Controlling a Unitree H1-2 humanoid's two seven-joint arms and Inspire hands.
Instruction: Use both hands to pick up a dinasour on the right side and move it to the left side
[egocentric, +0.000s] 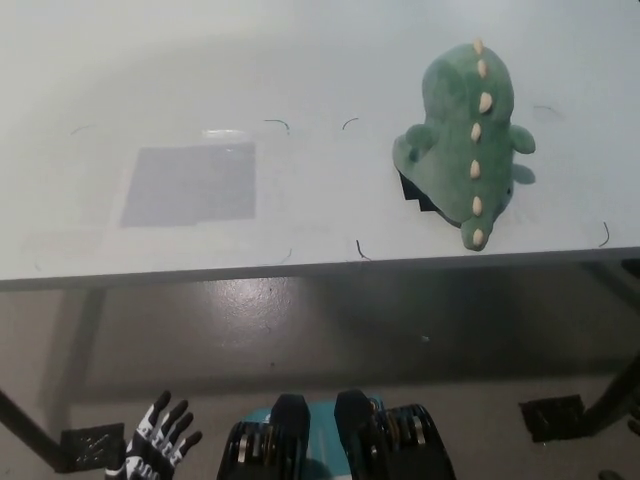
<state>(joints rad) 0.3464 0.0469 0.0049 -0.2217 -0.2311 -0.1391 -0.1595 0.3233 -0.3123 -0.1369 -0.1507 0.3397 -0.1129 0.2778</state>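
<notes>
The white left hand (155, 447) shows at the lower left corner of the head view, well below and far to the left of the dinosaur (465, 145), down past the near edge of the table (320, 90) and over the floor (300, 330); its fingers (170, 418) are spread apart and released, grasping nothing. On the table top, left of the dinosaur and well apart from it, lies a flat grey rectangular patch (190, 183), with a few thin curved dark marks (277, 123) scattered between the patch and the toy. The dinosaur itself, a green plush with a row of cream spikes down its back, sits on the right part of the table, near the front edge, its tail end pointing toward that edge and its back turned to the camera; a small dark shape (415, 193) peeks out from under its left side. No container appears on the table, and nothing touches the dinosaur. The black right hand is out of the picture, so the state of its fingers cannot be told.
</notes>
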